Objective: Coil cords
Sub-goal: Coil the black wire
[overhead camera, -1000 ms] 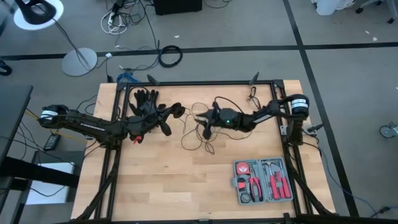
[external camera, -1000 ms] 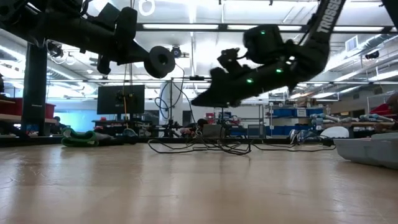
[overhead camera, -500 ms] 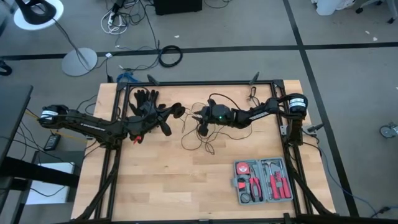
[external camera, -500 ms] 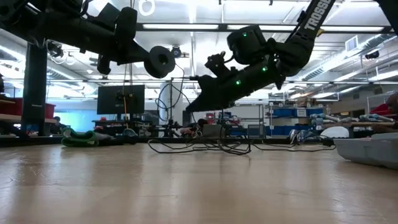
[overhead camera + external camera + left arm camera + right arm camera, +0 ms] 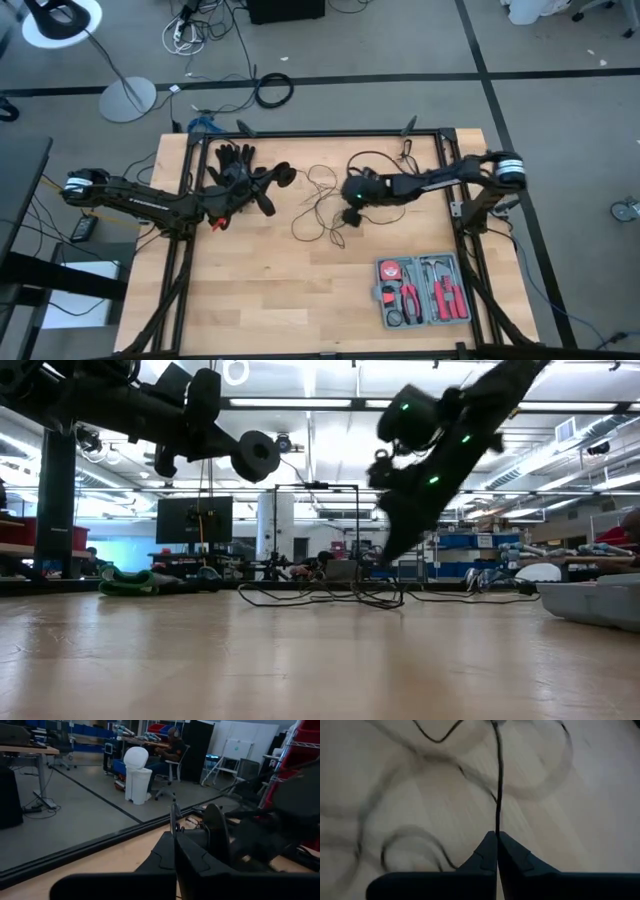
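Observation:
The cord is a thin black wire lying in loose loops [image 5: 318,205] on the wooden table's middle, seen low across the table [image 5: 320,596]. Its round black disc [image 5: 284,177] hangs in the air off my left gripper [image 5: 272,182], which is shut and points level above the far left part of the table. My right gripper [image 5: 342,212] points steeply down over the loops' right side and is shut on the wire [image 5: 498,780]. A black glove [image 5: 235,155] lies by the far edge behind my left gripper. My left gripper pinches the wire [image 5: 173,822] between its two shut fingers, right beside the disc [image 5: 216,832]. The fingers are level, and the disc hangs clear of the table just past them [image 5: 258,457]. My right gripper pinches a single strand of the wire [image 5: 496,833] between its fingertips, coming slanting from above and from the table's right. The strand runs straight on from the tips toward the loops on the table.
An open grey tool case [image 5: 422,290] with red-handled tools lies near the table's front right corner and shows at the right of the low view [image 5: 600,600]. Bare wood lies in front of the loops [image 5: 280,290].
My right gripper has tipped from nearly level to steeply down, drawn back a little toward the table's right and near side, and shut on the wire. The left gripper and the disc have kept still.

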